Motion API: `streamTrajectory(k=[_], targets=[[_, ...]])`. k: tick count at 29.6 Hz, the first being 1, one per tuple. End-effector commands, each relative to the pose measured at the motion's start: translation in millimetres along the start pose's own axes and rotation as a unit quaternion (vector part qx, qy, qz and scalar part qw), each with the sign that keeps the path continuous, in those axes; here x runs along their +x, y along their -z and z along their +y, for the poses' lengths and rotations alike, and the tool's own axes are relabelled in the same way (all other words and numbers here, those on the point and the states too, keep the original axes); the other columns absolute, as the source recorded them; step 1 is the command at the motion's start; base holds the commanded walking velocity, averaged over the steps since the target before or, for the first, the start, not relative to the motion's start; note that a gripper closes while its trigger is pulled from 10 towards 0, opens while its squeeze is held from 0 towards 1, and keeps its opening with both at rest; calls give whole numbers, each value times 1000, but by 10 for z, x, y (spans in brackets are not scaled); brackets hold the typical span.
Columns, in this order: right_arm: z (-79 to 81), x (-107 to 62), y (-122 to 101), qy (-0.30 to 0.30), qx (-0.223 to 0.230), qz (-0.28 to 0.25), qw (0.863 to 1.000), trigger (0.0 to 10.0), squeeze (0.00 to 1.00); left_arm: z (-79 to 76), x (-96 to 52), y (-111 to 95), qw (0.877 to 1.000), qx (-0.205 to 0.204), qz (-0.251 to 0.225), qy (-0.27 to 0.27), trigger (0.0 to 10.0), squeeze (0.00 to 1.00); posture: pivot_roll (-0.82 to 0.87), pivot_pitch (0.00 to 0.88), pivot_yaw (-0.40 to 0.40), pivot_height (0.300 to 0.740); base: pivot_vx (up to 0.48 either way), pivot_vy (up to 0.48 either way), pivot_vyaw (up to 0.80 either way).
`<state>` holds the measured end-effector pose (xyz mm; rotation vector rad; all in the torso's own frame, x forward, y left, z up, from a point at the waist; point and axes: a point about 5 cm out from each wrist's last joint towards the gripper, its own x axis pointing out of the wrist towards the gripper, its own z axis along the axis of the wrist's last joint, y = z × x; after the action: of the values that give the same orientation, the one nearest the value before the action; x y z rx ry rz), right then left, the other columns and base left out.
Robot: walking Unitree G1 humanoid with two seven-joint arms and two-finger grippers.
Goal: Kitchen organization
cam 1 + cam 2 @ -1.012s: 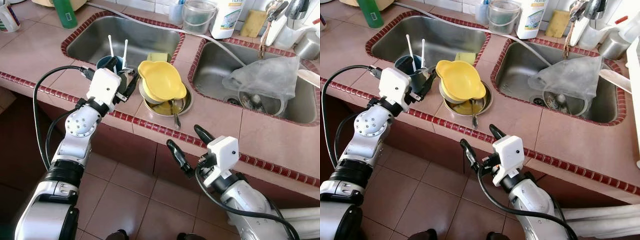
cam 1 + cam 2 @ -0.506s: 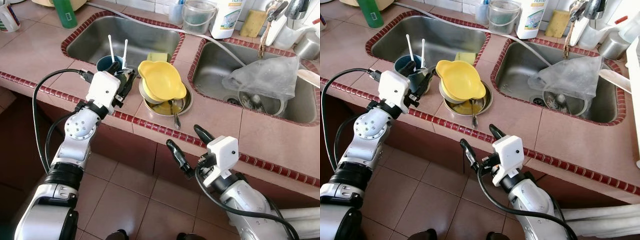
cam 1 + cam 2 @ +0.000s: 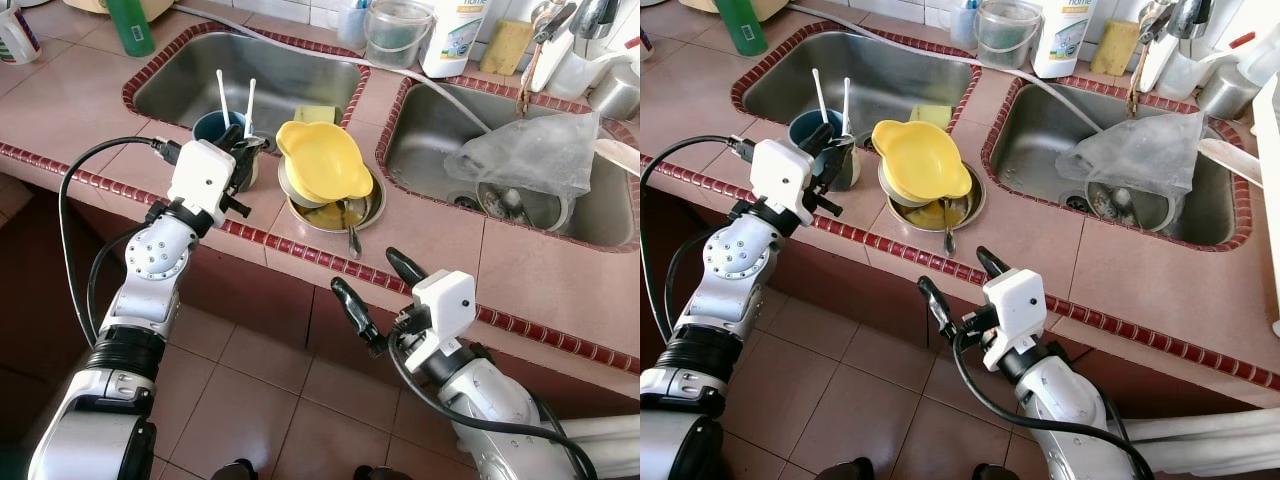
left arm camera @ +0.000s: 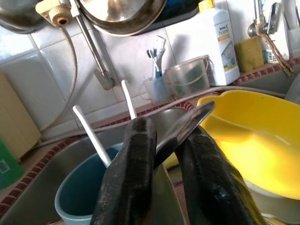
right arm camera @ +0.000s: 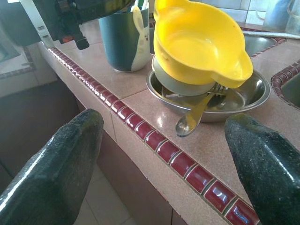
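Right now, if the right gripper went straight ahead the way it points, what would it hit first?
Probably the spoon hanging over the steel bowl's rim, the yellow bowl just behind. The open right gripper faces them across the counter edge; depth is unclear.

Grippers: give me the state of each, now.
Left gripper: shut on a metal utensil, above the teal cup.
Right gripper: open, holding nothing, in front of the counter edge.

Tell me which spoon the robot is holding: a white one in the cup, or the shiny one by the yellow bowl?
Neither. The left gripper pinches a third spoon, the shiny metal spoon, over the teal cup. The white spoons just stand inside it.
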<state>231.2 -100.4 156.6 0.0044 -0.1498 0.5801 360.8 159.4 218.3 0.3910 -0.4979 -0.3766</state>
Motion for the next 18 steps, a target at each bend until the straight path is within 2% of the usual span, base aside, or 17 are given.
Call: streamTrajectory(k=[1, 18], targets=[[-4, -12, 27, 1, 1, 5, 1000, 10000, 0, 5, -20, -5, 1000, 1, -3, -3, 0, 0, -109, 217, -17, 740, 0, 0, 0], [-6, 22, 28, -2, -3, 1, 1000, 10000, 0, 38, 10, -37, 1000, 8, -8, -4, 0, 0, -104, 196, -17, 740, 0, 0, 0]])
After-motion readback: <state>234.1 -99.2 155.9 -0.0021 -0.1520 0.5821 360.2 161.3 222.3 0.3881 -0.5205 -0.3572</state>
